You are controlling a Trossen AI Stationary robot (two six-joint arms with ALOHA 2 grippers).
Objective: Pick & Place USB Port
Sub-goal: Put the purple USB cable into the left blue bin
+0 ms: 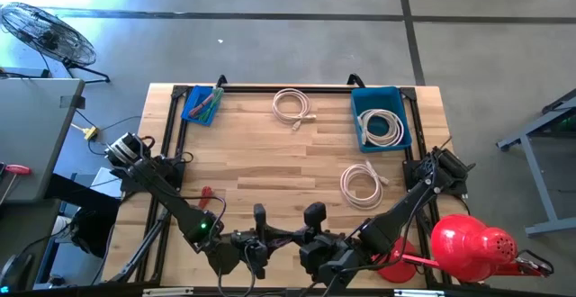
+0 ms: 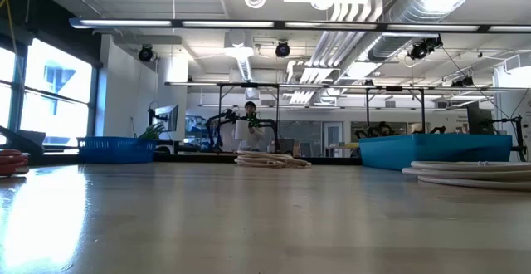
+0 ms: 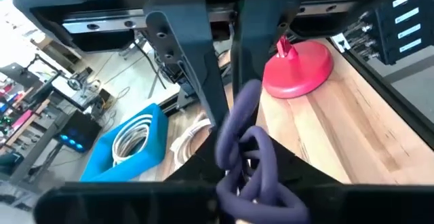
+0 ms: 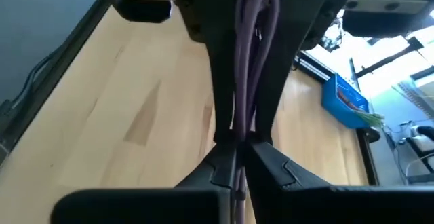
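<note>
both arms are folded down at the near edge of the wooden table [image 1: 270, 153], their wrists almost meeting in the middle. between them runs a purple cable [image 1: 286, 239]. the left gripper [image 1: 259, 220] has its two dark fingers [image 3: 186, 61] nearly closed, and a bunched loop of that purple cable [image 3: 247, 156] sits in the gap between them, though i cannot tell whether it touches either finger. the right gripper [image 1: 314, 216] is pinched together on the same purple cable [image 4: 252, 54], which runs straight down between its closed fingers [image 4: 217, 81].

farther back on the table lie two loose coils of white cable, one near the far edge [image 1: 292, 106] and one toward the right side [image 1: 362, 185]. a third white coil [image 1: 381, 127] rests inside a blue bin [image 1: 360, 117] at the far right corner. a smaller blue tray [image 1: 191, 110] with green and pink bits in it sits at the far left corner. a small red item [image 1: 206, 192] lies near the left arm, and a red round-based object [image 1: 472, 246] stands on the table near its right near corner.

from table height, the blue bin [image 2: 440, 151] and one loose coil are by the far edge, the other loose coil nearer at the right.
</note>
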